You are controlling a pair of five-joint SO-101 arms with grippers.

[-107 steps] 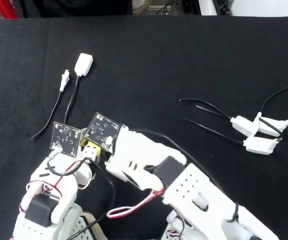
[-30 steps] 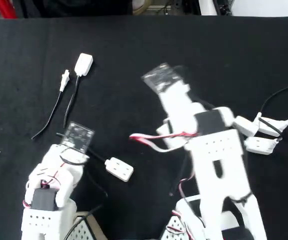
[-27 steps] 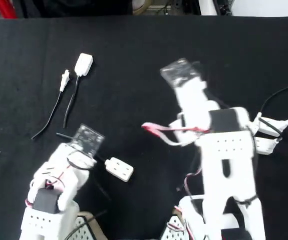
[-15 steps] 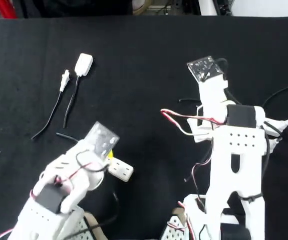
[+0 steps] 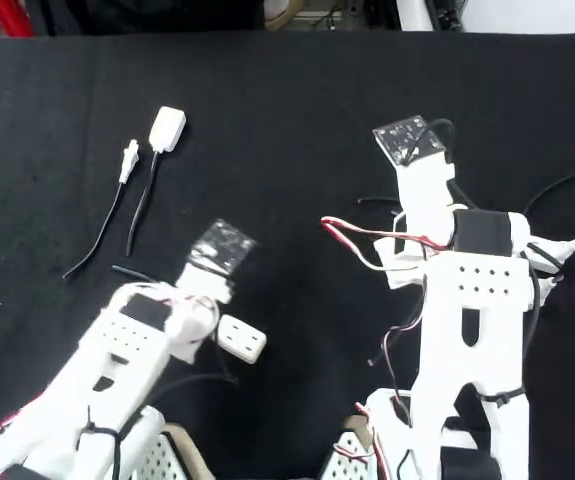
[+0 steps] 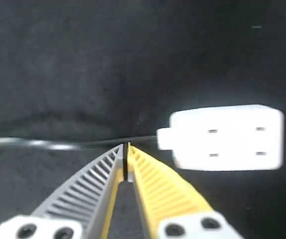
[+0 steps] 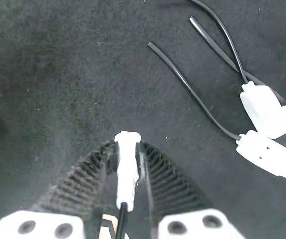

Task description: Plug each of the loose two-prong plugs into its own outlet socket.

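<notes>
Grip check: right gripper (image 7: 128,145) is pinching the small white two-prong plug (image 7: 127,172) lengthwise; the white rectangular socket block (image 5: 239,338) is lying well apart, toward the table's near edge (left gripper (image 6: 126,149), jaws pressed together, is sitting nearer).

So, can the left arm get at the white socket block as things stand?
Probably yes: the left gripper hovers beside the socket block, by its cord, with nothing between them. Its fingers are shut, so they must open first.
</notes>
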